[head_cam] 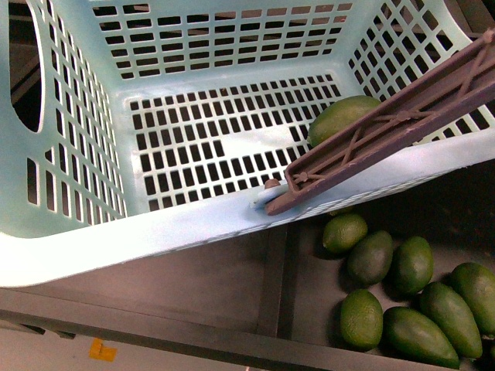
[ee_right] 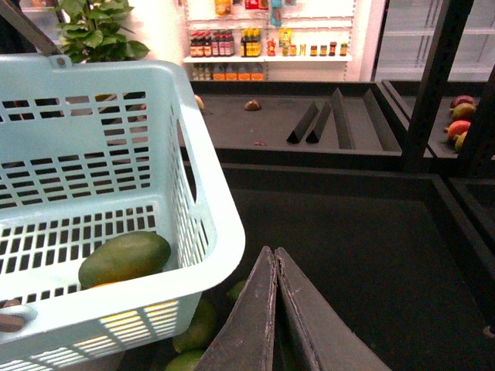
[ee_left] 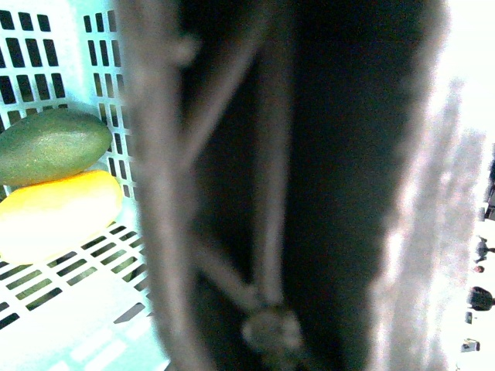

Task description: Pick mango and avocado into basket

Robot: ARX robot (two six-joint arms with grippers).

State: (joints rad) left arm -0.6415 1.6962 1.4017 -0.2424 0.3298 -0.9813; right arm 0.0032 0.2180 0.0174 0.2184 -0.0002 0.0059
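My right gripper (ee_right: 272, 267) is pressed together empty, my left unseen behind the blurred handle (ee_left: 255, 185), which half-hides the avocado (head_cam: 340, 117).

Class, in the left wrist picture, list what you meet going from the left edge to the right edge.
Avocado with the mango touching it, both at the left on the basket floor → blurred brown handle filling the middle → bright, washed-out strip at the right edge.
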